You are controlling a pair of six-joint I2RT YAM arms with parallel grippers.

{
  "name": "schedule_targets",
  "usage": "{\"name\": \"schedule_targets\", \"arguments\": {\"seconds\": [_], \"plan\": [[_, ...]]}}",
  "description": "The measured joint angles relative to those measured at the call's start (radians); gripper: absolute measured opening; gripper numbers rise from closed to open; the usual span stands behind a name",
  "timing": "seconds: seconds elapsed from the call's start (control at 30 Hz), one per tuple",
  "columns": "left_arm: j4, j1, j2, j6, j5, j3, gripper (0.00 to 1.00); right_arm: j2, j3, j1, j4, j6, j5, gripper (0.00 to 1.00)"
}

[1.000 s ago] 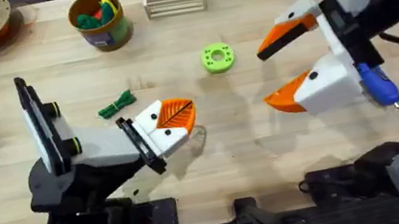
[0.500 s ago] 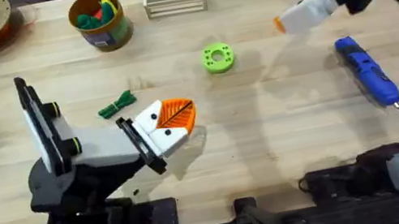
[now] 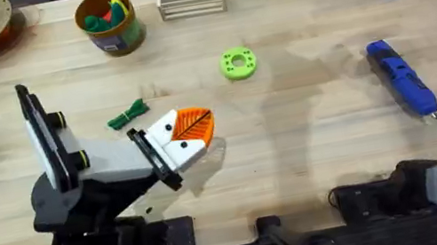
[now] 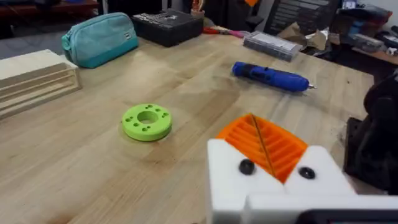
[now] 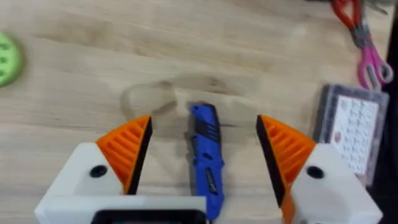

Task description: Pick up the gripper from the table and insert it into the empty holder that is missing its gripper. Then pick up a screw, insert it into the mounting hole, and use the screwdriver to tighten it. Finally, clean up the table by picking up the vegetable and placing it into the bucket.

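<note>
Directly below the spread-apart right gripper, a blue screwdriver flat on the table. Green ring off to one side. Left gripper: empty, low near the table's middle.

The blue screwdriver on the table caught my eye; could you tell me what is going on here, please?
Nothing is held right now. The right gripper hangs above the table with its fingers open, and the screwdriver lies flat on the wood directly below it. The left gripper rests low near the table's middle, beside the vegetable, which is not yet in the bucket.
</note>
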Motion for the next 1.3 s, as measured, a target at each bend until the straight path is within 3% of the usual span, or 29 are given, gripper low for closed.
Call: {"name": "schedule_targets", "arguments": {"seconds": [0.17,0.3,0.67,0.8,0.93,1.3], "plan": [[0.000,0.000,0.000,0.000,0.000,0.000,0.004,0.061,0.000,-0.145,-0.051,-0.004,0.013,0.991],[0.000,0.000,0.000,0.000,0.000,0.000,0.004,0.143,-0.008,-0.197,-0.104,-0.015,0.017,0.991],[0.000,0.000,0.000,0.000,0.000,0.000,0.004,0.294,-0.011,-0.225,-0.112,-0.140,0.017,0.991],[0.000,0.000,0.000,0.000,0.000,0.000,0.004,0.459,-0.011,-0.225,-0.083,-0.175,-0.038,0.991],[0.000,0.000,0.000,0.000,0.000,0.000,0.004,0.540,-0.011,-0.225,-0.075,-0.185,-0.056,0.991],[0.000,0.000,0.000,0.000,0.000,0.000,0.004,0.620,-0.031,-0.225,-0.037,-0.245,-0.052,0.991]]}}
